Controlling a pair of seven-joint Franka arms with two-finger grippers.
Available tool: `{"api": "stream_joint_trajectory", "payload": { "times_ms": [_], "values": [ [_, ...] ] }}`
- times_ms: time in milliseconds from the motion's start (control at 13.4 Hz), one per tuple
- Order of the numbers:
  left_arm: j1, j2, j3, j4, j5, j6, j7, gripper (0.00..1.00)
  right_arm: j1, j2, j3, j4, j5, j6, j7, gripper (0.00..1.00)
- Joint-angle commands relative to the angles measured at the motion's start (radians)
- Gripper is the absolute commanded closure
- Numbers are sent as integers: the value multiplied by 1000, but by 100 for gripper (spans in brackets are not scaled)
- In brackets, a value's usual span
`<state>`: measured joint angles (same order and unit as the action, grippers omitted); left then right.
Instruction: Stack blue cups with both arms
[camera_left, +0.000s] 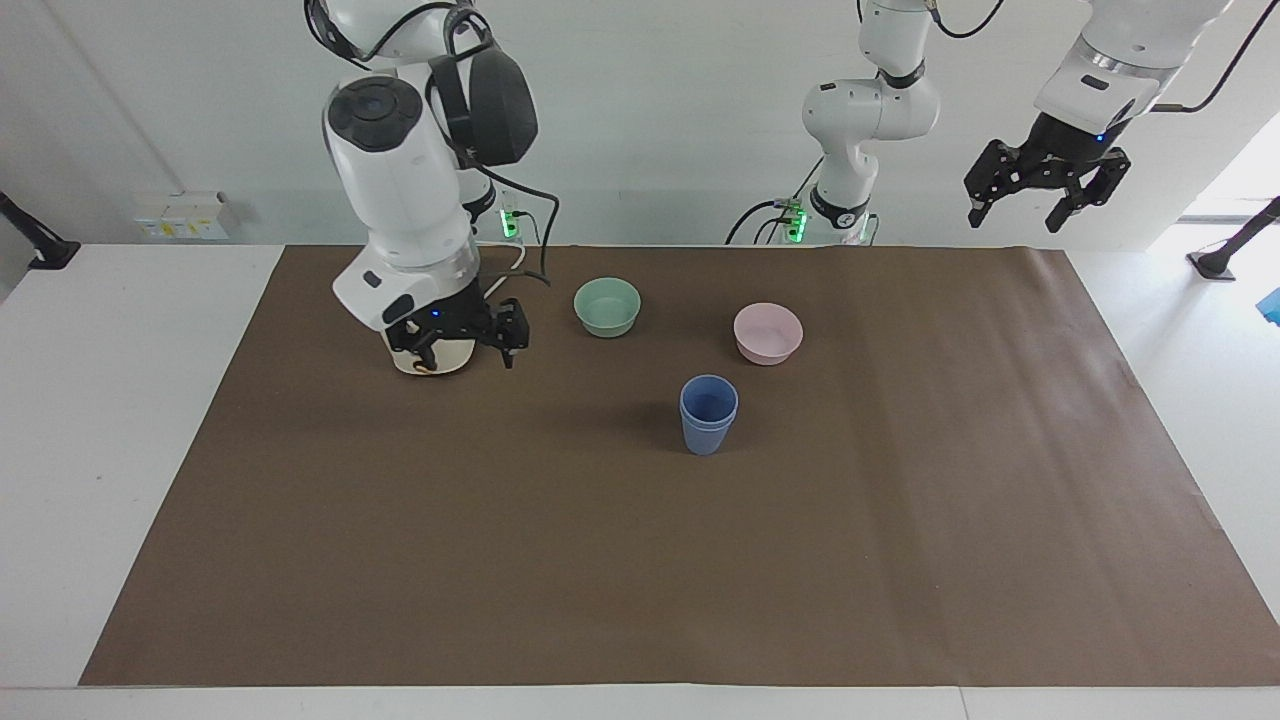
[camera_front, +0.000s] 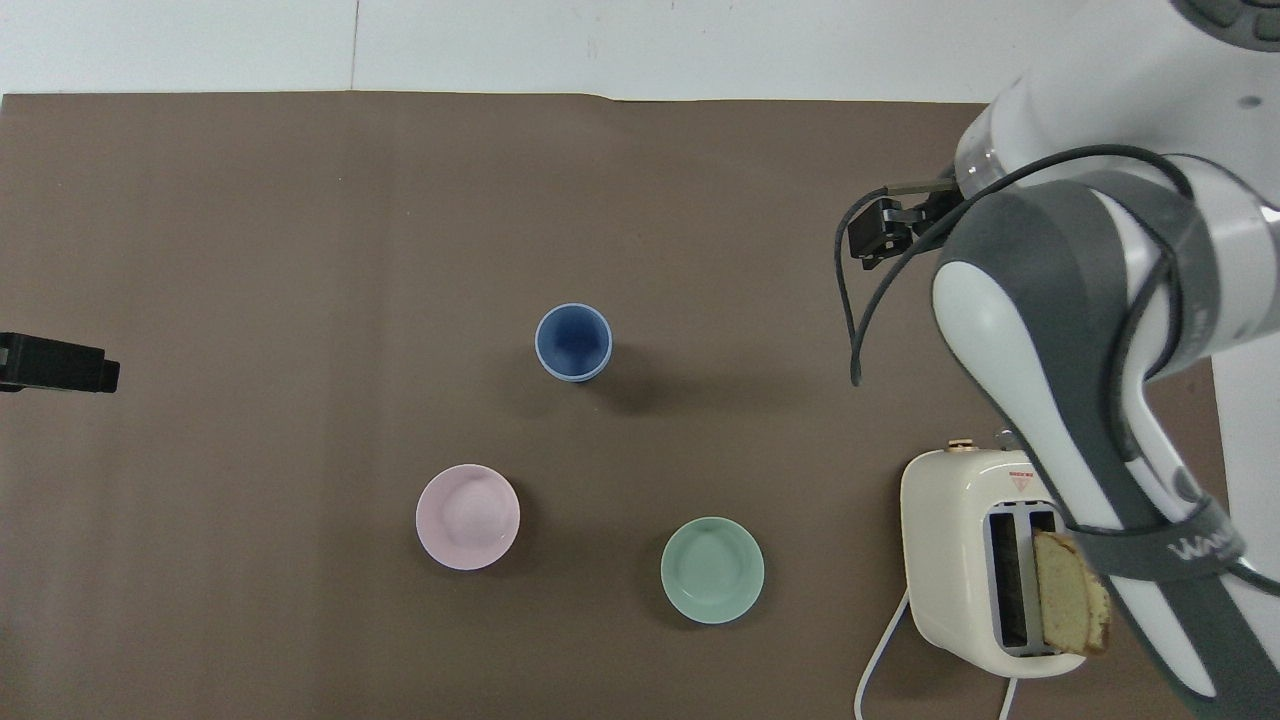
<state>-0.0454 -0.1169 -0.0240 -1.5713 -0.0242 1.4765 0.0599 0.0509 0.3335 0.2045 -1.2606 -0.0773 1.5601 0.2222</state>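
Observation:
The two blue cups (camera_left: 708, 414) stand nested one inside the other, upright near the middle of the brown mat; they also show in the overhead view (camera_front: 573, 342). My right gripper (camera_left: 462, 350) is open and empty, up in the air over the mat just in front of the toaster, well away from the cups toward the right arm's end. In the overhead view it is mostly hidden under the arm. My left gripper (camera_left: 1018, 215) is open and empty, and waits raised high over the left arm's end of the table; its tip shows in the overhead view (camera_front: 55, 362).
A cream toaster (camera_front: 960, 560) with a slice of bread (camera_front: 1070, 598) stands at the right arm's end, near the robots. A mint-green bowl (camera_left: 607, 306) and a pink bowl (camera_left: 767, 332) sit nearer to the robots than the cups.

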Motion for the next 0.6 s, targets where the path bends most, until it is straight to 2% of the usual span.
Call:
{"api": "stream_joint_trajectory", "payload": {
  "times_ms": [0, 522],
  "values": [
    [-2, -10, -2, -10, -10, -1, 1, 0, -75, -57, 12, -16, -4, -49, -55, 0],
    [4, -18, -2, -19, -11, 1, -8, 0, -210, -163, 10, -25, -10, -138, -165, 0]
  ]
}}
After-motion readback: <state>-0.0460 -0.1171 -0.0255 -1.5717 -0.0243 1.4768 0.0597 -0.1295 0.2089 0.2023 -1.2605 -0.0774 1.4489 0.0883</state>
